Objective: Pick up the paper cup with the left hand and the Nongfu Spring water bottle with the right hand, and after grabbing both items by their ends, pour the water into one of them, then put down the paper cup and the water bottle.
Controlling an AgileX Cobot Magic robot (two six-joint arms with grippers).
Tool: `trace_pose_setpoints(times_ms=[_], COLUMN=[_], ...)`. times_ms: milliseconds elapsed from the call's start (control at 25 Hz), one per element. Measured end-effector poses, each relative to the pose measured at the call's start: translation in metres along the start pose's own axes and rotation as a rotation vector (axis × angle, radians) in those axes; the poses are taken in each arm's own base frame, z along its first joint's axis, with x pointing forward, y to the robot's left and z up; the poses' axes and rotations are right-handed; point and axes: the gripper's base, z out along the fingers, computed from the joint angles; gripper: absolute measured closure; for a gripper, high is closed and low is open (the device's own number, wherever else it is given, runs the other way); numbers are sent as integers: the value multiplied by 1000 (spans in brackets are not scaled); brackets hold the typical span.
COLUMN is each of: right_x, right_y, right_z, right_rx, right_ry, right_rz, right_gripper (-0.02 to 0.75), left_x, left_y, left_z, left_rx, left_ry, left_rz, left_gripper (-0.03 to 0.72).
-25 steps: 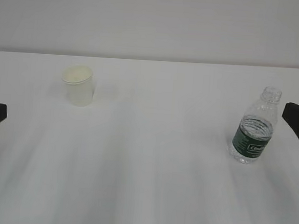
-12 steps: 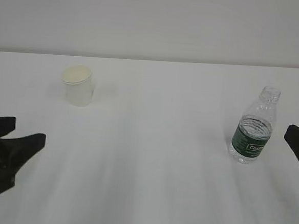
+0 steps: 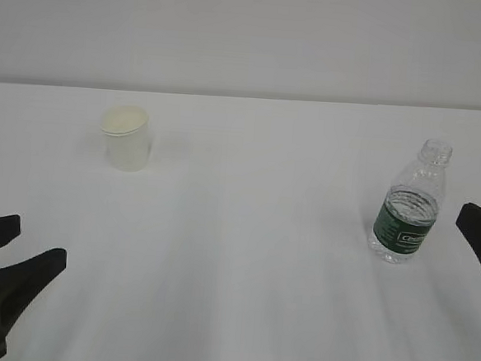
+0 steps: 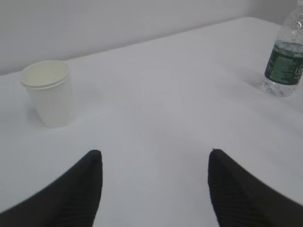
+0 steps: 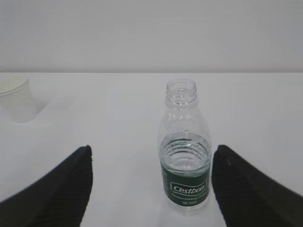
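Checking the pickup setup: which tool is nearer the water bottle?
Right. The right tool sits open just beside the water bottle, which stands between its fingers in the wrist view; the left tool is open far across the table.

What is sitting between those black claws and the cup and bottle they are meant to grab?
Nothing visible. Only bare white table lies between the open left gripper and the paper cup, standing farther back. The open right gripper looks straight at the water bottle with no obstacle between them.

Bare white table (image 3: 253,231) is seen between the small white paper cup (image 3: 126,137) and the clear green-labelled plastic bottle (image 3: 409,204), which stand well apart.
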Motion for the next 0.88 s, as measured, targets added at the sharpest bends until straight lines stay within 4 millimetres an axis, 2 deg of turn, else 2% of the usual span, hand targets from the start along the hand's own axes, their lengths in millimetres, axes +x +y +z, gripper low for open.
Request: trace_pose_setpoints(times_ms=[200,480,680,880], right_x=[9,19,18,16], right_y=[0,-1,-1,0], right_z=[8,18,20,20], right_rx=[2,2,0,-1], right_ry=[71,116,99,82], right_rz=[-1,-2,-5,-18], right_gripper=[150,150,150,150], left_x=[-2,2,24,43], left_y=[3,17,28,36], left_z=[0,6,16,36], left_rx=[-32,-199,-330,-392], left_ry=[-32,-52,76,197], left_rz=[-3,20,34,52], left_gripper=[193,200,211,293])
